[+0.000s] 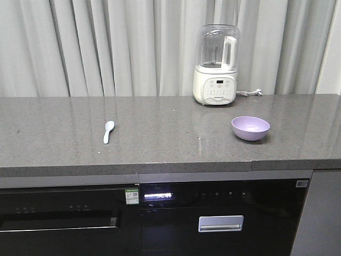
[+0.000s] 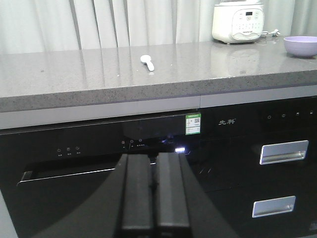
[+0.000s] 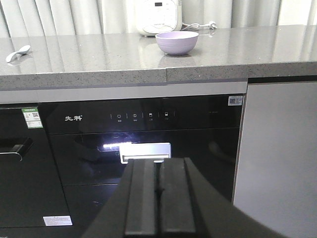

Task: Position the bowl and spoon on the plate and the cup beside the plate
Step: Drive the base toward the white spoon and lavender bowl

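Note:
The lavender bowl (image 1: 250,128) sits upright on the right part of the grey counter; it also shows in the right wrist view (image 3: 177,42) and at the far right as the bowl (image 2: 300,46). The pale blue spoon (image 1: 108,131) lies on the counter's left part, scoop away from me, also seen as the spoon (image 2: 147,61) and the spoon (image 3: 18,52). The plate and the cup are out of view. My left gripper (image 2: 154,158) and right gripper (image 3: 158,163) are both shut on nothing, held low in front of the cabinets, below the counter's edge.
A white blender (image 1: 216,65) with a clear jug stands at the back of the grey counter (image 1: 170,149), its cord trailing right. Curtains hang behind. Below the counter are a black appliance front with silver handles (image 1: 220,223) and a grey cabinet door (image 3: 280,158).

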Tool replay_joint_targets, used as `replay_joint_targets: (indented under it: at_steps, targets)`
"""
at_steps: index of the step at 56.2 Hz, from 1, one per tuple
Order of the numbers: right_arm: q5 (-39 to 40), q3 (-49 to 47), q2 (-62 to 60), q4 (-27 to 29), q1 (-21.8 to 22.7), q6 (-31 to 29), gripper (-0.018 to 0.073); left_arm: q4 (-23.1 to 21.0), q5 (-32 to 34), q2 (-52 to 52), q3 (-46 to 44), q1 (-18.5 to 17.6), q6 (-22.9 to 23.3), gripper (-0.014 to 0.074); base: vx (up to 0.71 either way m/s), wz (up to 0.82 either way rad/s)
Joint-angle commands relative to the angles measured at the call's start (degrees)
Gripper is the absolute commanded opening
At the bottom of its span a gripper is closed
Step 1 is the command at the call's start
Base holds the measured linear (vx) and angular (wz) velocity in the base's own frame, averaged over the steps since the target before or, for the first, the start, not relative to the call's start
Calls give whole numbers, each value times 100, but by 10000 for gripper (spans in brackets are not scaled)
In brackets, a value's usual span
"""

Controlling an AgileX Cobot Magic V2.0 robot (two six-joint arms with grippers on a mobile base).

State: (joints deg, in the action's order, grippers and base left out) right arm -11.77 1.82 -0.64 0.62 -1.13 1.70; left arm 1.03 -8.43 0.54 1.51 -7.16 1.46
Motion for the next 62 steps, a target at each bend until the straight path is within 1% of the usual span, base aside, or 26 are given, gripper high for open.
replay_joint_targets:
  at_steps: [1,46,62]
  targets:
    - [437,16,-28,-62,33,-8,-6,-15,453,99,-142,8,14,-3,0,0]
    - [437,16,-28,-62,33,-8,-6,-15,455,99,-142,8,14,0,0,0]
    - [437,16,-28,-62,33,-8,-6,-15,455,99,-142,8,14,0,2,-10]
